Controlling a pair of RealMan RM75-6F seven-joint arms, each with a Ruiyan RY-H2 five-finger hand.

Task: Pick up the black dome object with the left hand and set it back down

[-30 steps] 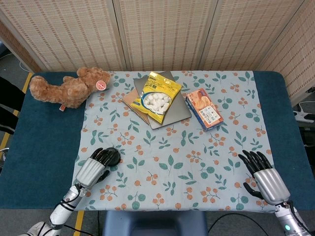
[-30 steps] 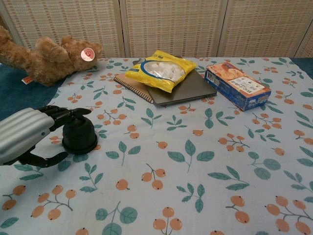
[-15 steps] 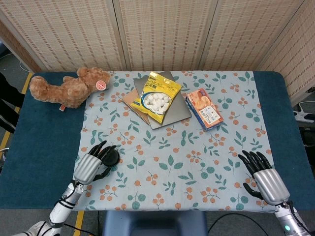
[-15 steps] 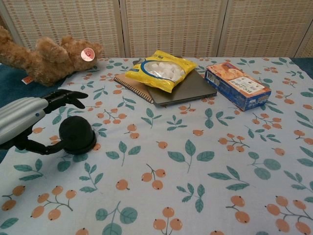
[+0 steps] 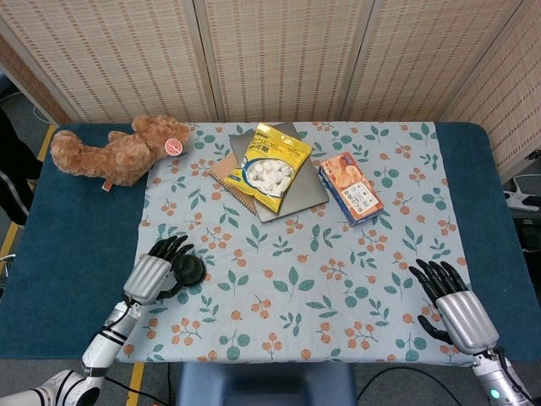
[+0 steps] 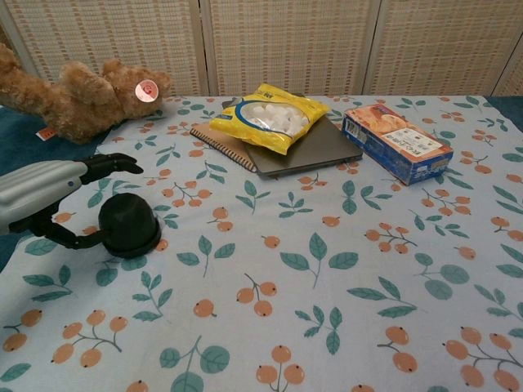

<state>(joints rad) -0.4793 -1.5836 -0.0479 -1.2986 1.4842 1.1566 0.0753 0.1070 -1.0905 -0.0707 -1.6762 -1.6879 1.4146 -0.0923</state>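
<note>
The black dome object (image 5: 191, 270) (image 6: 128, 224) stands on the floral tablecloth at its near left. My left hand (image 5: 156, 269) (image 6: 49, 196) lies just to its left with the fingers spread and lifted off the dome; only the thumb tip reaches near the dome's base. It holds nothing. At the near right edge of the table my right hand (image 5: 452, 304) rests with its fingers apart and nothing in it. The chest view does not show the right hand.
A brown teddy bear (image 5: 118, 152) lies at the far left. A yellow snack bag (image 5: 270, 165) sits on a grey notebook (image 5: 296, 196) at the back centre, with an orange-and-blue box (image 5: 351, 188) beside it. The blue table edge (image 5: 76, 254) lies left of the cloth.
My left hand has spread its fingers a little more and shifted slightly beside the dome. The dome stays on the cloth. The right hand has not moved.
</note>
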